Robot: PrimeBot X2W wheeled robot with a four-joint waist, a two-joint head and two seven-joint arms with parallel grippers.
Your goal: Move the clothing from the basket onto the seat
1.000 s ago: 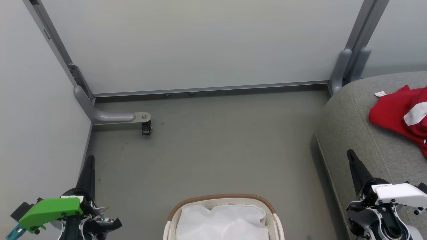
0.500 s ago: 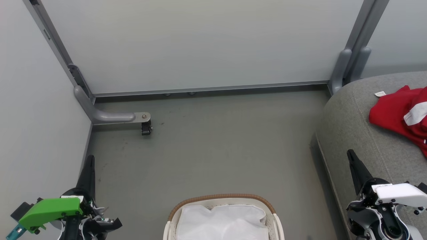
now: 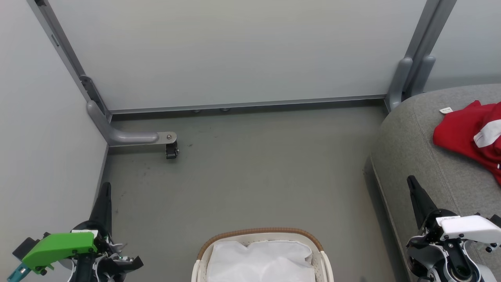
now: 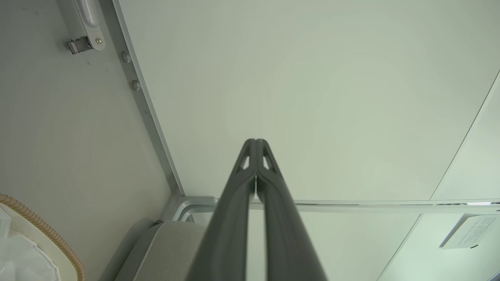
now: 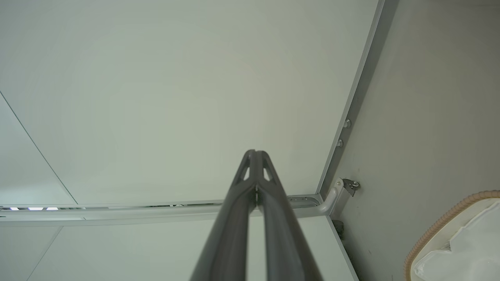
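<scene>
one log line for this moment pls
clothing on seat | basket: liner visible | left end effector shut, empty | right end effector shut, empty

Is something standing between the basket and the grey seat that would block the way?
Nothing visible does: only bare floor lies between the basket and the seat. Red clothing lies on the seat.

You see a grey-green floor (image 3: 254,176). On it, at the near middle, stands the basket (image 3: 260,232). At the right, the seat (image 3: 415,149) rests on the same floor, and the red clothing (image 3: 465,133) lies on its top, at the far right. At the far left, a small black caster (image 3: 171,150) touches the floor.
</scene>
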